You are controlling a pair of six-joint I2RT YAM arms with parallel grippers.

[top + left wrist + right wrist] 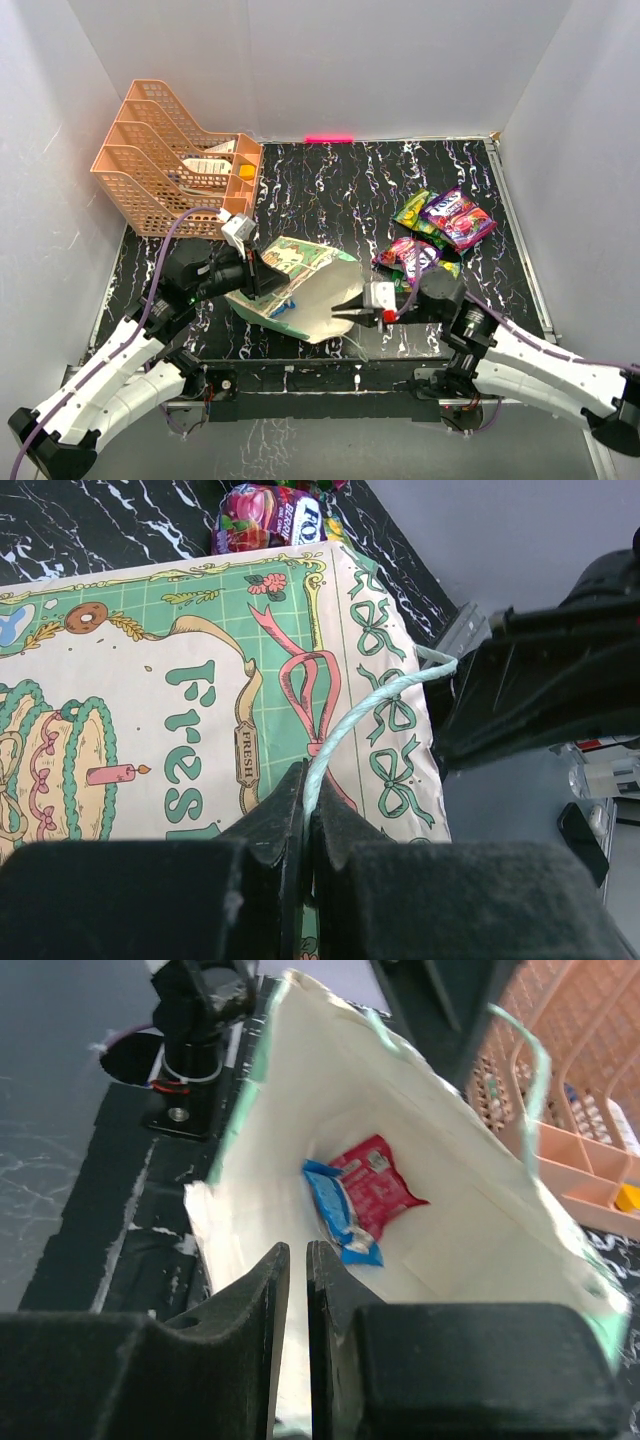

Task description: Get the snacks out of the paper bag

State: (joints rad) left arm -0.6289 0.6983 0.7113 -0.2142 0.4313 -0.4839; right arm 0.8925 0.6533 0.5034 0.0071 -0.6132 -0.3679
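Left fingers (272, 822) are clamped on the bag's pale green string handle (370, 705), right by the printed "Fresh" face. Right fingers (258, 1290) sit at the bag's open mouth, almost together with a thin slit between them; I cannot tell whether they pinch the lip. The bag (300, 290) is held up at a tilt between both arms. Deep inside it rest a red packet (378, 1188) and a blue packet (335, 1212), touching. Further right, snacks (455, 215) lie on the counter. A peach rack (160, 170) stands far left.
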